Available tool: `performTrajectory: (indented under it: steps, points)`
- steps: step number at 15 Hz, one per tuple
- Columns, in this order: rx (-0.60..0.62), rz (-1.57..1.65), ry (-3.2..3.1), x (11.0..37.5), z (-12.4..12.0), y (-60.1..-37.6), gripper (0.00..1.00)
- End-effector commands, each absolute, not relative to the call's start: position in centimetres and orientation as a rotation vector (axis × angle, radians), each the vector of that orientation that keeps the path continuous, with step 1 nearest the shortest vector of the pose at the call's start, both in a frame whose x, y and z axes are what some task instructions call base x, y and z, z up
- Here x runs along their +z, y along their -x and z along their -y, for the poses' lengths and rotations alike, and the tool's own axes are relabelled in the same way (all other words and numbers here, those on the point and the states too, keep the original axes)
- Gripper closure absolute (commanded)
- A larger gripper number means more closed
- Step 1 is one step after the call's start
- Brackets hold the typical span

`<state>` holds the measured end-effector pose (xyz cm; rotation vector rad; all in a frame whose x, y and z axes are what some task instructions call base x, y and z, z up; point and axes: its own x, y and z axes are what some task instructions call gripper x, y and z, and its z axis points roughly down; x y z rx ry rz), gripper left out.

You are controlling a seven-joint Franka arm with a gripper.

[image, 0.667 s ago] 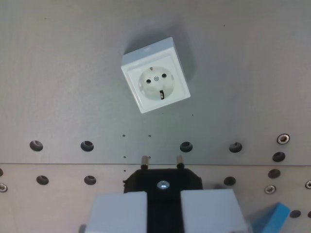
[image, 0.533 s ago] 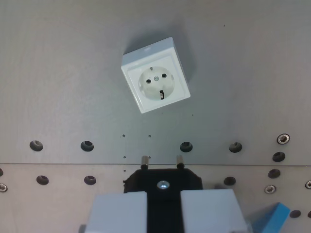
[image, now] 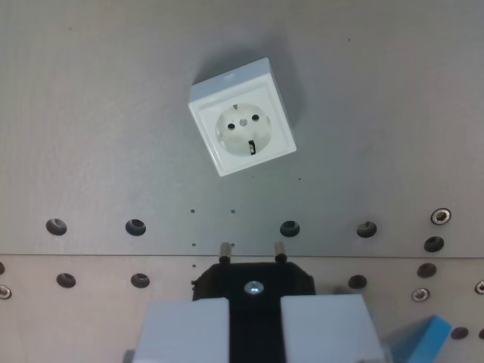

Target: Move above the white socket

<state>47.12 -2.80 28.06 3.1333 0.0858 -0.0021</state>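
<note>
White socket (image: 242, 117) is lying flat on the grey metal counter (image: 91, 113), up the wrist view from the pincer (image: 254, 327) and slightly toward the wrist view's left, its square housing rotated. You are seeing the pincer pinching a black plug (image: 253, 281), whose two pins are pointing toward the socket.

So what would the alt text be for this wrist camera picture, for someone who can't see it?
A white socket sits tilted on a grey metal plate dotted with holes. At the bottom edge, the gripper holds a black plug whose two pins point toward the socket, well short of it.
</note>
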Motion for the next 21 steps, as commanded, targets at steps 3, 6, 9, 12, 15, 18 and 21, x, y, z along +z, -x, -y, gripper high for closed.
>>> performTrajectory:
  steps: [3, 6, 9, 12, 15, 18, 21]
  points:
    - [0.003, -0.14, -3.132, 27.5, 2.8, -47.1, 1.0]
    - [0.024, -0.166, -3.13, 27.1, 2.8, -47.0, 1.0]
    - [0.042, -0.192, -3.128, 26.5, 2.8, -46.9, 1.0]
    - [0.064, -0.233, -3.123, 25.6, 2.8, -46.9, 1.0]
    - [0.084, -0.267, -3.117, 24.7, 2.8, -46.7, 1.0]
    - [0.091, -0.309, -3.11, 23.6, 2.8, -46.5, 1.0]
    - [0.084, -0.351, -3.103, 22.5, 2.8, -46.3, 1.0]
